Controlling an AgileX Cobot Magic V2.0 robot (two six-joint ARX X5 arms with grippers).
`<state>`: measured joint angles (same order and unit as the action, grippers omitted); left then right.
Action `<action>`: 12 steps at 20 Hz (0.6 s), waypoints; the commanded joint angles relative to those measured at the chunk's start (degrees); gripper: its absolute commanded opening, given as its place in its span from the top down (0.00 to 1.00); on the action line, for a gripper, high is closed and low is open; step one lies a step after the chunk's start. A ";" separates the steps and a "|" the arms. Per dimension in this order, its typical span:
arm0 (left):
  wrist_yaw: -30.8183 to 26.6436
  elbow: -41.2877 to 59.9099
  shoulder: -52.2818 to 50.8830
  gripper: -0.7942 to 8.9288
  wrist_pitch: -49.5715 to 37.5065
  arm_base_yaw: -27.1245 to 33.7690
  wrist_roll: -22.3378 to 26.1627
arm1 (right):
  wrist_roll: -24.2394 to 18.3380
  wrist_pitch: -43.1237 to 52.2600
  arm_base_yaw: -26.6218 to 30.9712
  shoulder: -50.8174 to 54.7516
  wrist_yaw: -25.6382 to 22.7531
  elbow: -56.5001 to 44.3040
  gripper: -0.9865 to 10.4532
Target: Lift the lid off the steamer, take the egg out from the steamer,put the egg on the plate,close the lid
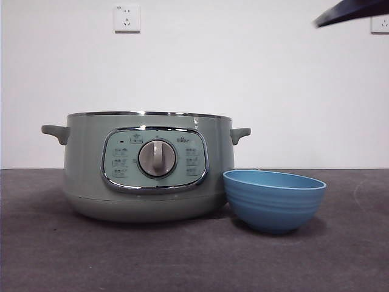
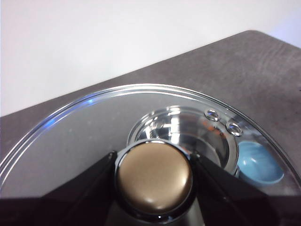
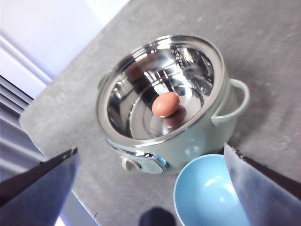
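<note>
So: lid is off the steamer and held up in the air by the left claw, whose jaws are clenched on either side of the knob. In the left wrist view the knob reads bronze-gold with a chrome collar. Through the glass, the open pot and the blue bowl show below. Two small chrome vent eyelets sit near the lid rim.

Steamer stands uncovered on the worktop, control panel and dial facing the front camera. Inner pot is polished steel, and the brown egg rests on its floor, roughly central.

Bowl sits just beside the steamer on the panel side, nothing inside it. Touching or not, I cannot tell from the front view.

Right claw hovers high over steamer and bowl with its jaws spread wide, grasping nothing. In the front view only a dark tip shows at a top corner.

Worktop is dark grey, matte and faintly mottled. Behind it is a plain white wall with two white power sockets, one above the steamer and one cut off at the picture edge. The right wrist view shows pale horizontal slats past the worktop edge.
</note>
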<state>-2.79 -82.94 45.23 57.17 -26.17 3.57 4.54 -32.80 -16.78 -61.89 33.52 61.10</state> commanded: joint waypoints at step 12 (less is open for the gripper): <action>-1.62 -1.03 -12.68 0.93 11.82 -0.09 -2.03 | 3.67 2.23 -20.33 -34.64 -18.18 25.03 0.42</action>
<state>-4.34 -82.94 33.08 71.42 -26.20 1.89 7.75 -30.61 -37.06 -95.94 15.46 86.02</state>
